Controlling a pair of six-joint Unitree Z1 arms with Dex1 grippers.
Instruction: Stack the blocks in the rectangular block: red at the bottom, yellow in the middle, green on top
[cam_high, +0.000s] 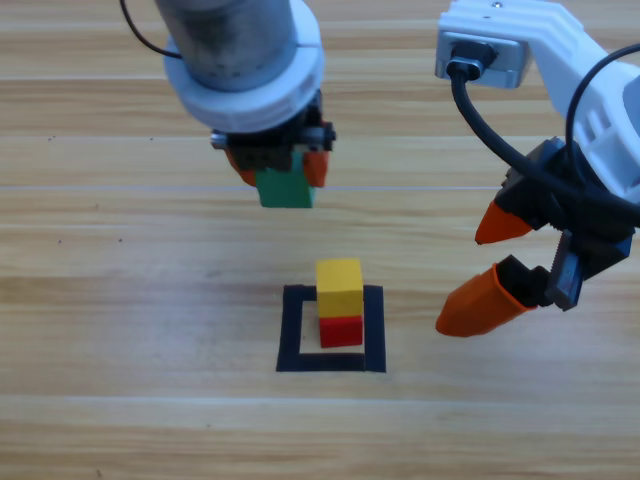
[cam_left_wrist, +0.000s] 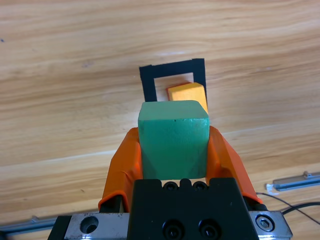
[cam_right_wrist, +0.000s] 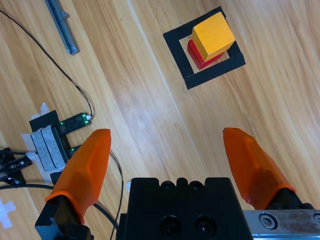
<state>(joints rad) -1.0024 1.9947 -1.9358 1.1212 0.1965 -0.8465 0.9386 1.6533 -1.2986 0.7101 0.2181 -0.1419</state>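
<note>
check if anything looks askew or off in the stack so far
Slightly: the yellow cube sits on the red cube shifted off-centre, overhanging one side, as the right wrist view shows. Both are inside the black tape square. The green cube is gripped squarely in the left gripper.

The desk (cam_high: 120, 300) is light wood with long visible grain and a smooth, faintly glossy finish, and the rectangular block (cam_high: 292, 330) on it is flat black tape with a dull surface. The green (cam_left_wrist: 172, 140), yellow (cam_high: 339, 285) and red (cam_high: 341, 331) blocks are all matt and plain-faced, with no shine on any side. The left claw (cam_high: 281, 168) and right claw (cam_high: 487, 268) have smooth orange fingers that look like plastic with a slight sheen, set on black bodies, and the left arm's barrel (cam_high: 235, 35) above looks like dull grey metal.
</note>
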